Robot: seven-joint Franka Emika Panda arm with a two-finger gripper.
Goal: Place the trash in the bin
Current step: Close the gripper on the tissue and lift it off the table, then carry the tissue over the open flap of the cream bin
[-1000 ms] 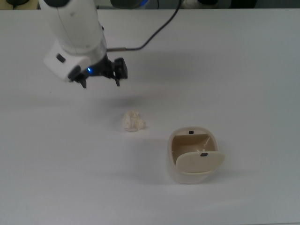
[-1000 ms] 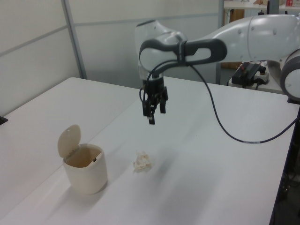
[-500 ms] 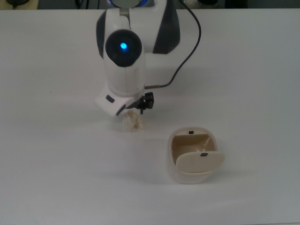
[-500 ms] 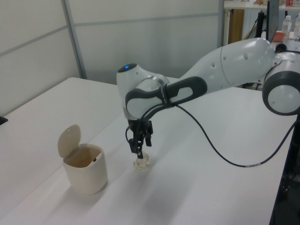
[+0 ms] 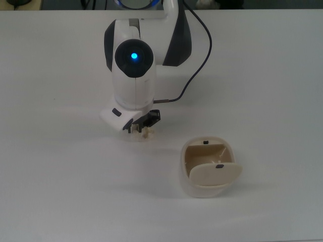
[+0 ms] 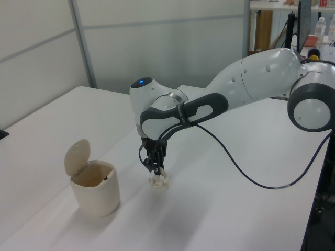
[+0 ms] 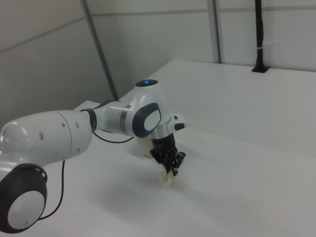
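The hand is down on the trash — its fingers reach around the crumpled off-white wad on the white worktop, but whether they have clenched on it I cannot tell. The bin stands near, at the top view's lower right of the wad, flap lid tilted open — its small dark marks carry no readable writing.

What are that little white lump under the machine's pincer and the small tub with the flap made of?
The lump looks like crumpled paper or tissue: off-white, matte, lumpy, with irregular folds. The tub looks like moulded plastic: cream-beige, smooth, slightly glossy, with rounded corners, thin even walls and a thin flap lid standing tilted open. The table looks like smooth matte white laminate, though that is uncertain.
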